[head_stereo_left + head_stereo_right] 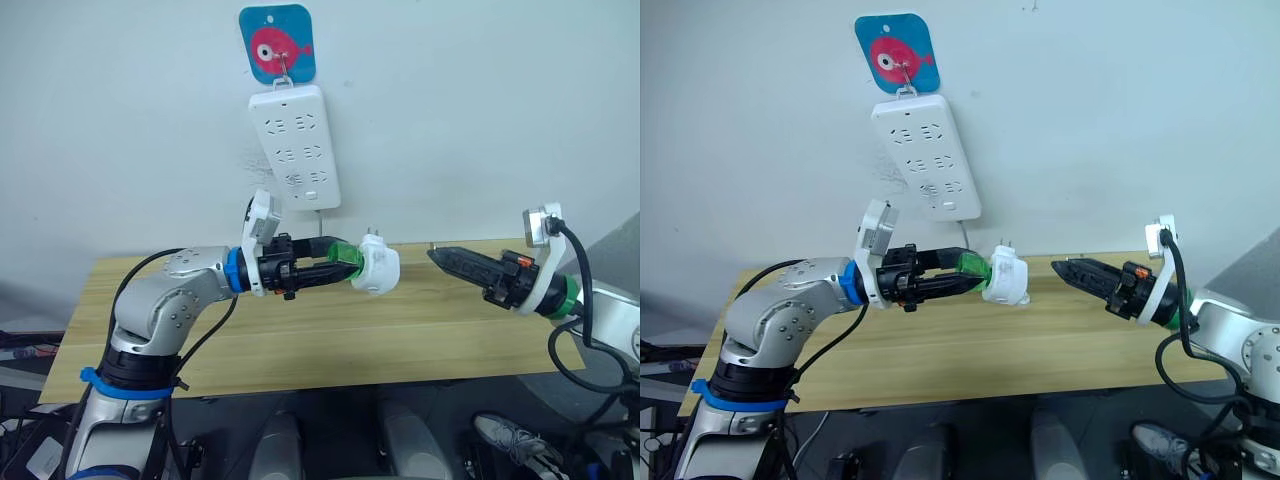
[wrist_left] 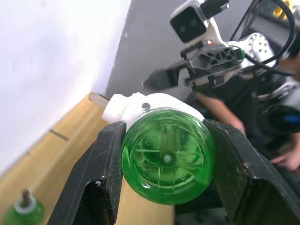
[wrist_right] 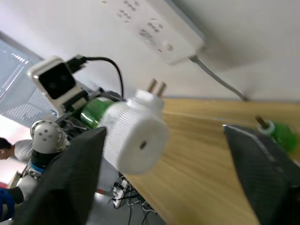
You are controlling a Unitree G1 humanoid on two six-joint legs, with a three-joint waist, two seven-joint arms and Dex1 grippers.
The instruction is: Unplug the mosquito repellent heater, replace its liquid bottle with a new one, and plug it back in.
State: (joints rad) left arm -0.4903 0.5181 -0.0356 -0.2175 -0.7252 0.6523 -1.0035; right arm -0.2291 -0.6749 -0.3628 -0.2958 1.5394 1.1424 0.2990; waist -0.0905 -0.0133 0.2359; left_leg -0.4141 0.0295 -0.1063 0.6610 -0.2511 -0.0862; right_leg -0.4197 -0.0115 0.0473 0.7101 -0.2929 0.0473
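My left gripper (image 1: 338, 268) pinches the green bottle (image 2: 168, 160) of the heater (image 1: 376, 265) (prongs up), held above the table (image 1: 400, 335); right gripper (image 1: 445, 260) spread, apart.

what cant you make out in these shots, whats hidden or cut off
- Green bottle: the left pincer is shut on it; the left wrist view shows its base, but the fingers cover its sides.
- Mosquito repellent heater: its joint with the bottle is hidden behind the bottle there.
- Second green bottle: partly behind the open right pincer, blurred.
- Power strip: cut off in the right wrist view.
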